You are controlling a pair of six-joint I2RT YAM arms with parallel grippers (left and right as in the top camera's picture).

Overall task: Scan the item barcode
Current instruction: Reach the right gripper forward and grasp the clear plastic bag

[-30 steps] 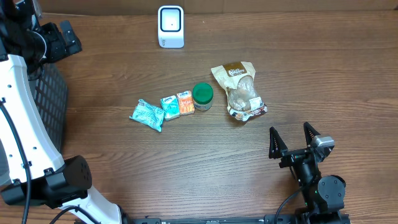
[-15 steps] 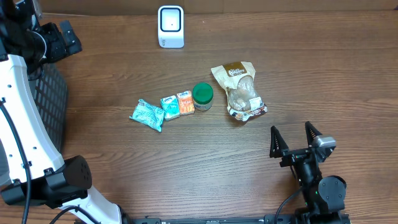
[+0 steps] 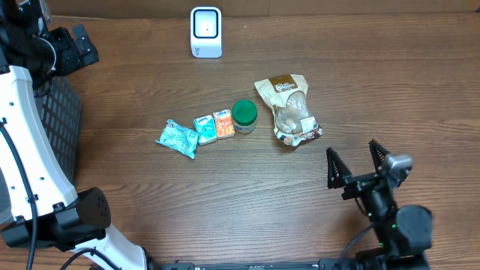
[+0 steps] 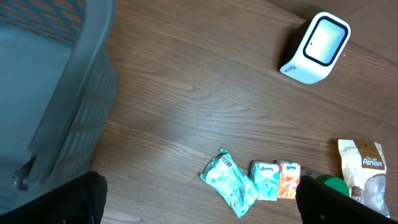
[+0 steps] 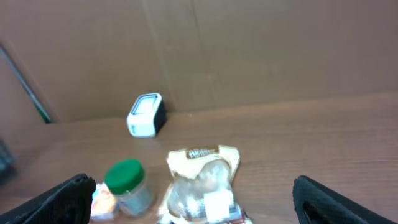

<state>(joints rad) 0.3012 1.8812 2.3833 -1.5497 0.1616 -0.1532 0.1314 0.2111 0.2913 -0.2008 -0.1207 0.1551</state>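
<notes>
Right fingers [image 3: 332, 166] rose | spread, empty | snack bag [image 3: 291, 112] ahead, apart

1. We see a white scanner [image 3: 205, 31] at the table's [image 3: 150, 202] far edge.
2. 3 small packets [image 3: 204, 128], a green-lidded jar [image 3: 244, 116] and a snack bag [image 3: 289, 110] lie in 1 row mid-table.
3. The right gripper [image 3: 358, 166] stands near the bag, jaws wide apart, empty.
</notes>
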